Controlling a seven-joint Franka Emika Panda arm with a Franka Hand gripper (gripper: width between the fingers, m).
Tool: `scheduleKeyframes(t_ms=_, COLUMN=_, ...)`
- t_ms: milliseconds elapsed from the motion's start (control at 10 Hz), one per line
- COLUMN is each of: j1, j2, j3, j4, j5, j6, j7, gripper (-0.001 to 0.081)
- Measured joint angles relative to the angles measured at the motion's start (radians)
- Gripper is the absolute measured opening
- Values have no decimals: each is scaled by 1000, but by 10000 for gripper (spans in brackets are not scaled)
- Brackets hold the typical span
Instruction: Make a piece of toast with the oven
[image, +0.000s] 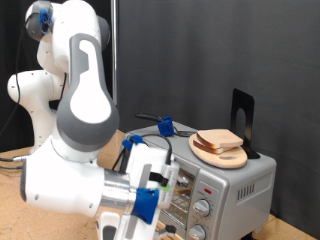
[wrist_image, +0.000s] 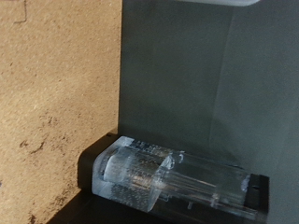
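Observation:
The silver-grey oven (image: 240, 185) stands at the exterior view's right, with two round knobs (image: 202, 209) on its front. A round wooden plate (image: 226, 157) lies on its top and carries two slices of pale toast (image: 221, 140), stacked. My gripper (image: 158, 192) is at the oven's front, close to the glass door on the exterior view's left; its dark fingertips show beside the hand. In the wrist view a clear plastic finger (wrist_image: 154, 177) lies against a smooth grey surface (wrist_image: 206, 84), beside the brown table (wrist_image: 56, 93). Nothing shows between the fingers.
A black stand (image: 241, 118) rises from the oven's top. A cable with a blue clip (image: 163, 126) runs over the oven's back. The white robot arm (image: 85, 100) fills the exterior view's left and middle. A black curtain hangs behind.

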Motion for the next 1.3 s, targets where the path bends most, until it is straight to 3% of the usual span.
scheduleKeyframes(t_ms=200, j1=-20, j2=79, j3=4, j4=97, j5=5, j6=-24, j7=30, gripper=808)
scheduleKeyframes(t_ms=400, j1=-45, j2=130, j3=4, j4=154, j5=-3, j6=-61, j7=34, gripper=808)
scheduleKeyframes(t_ms=700, j1=-57, j2=168, j3=1, j4=156, j5=-20, j6=-80, j7=-5, gripper=808)
scheduleKeyframes(t_ms=1300, j1=-22, j2=214, j3=65, j4=118, j5=45, j6=42, j7=-64, gripper=808)
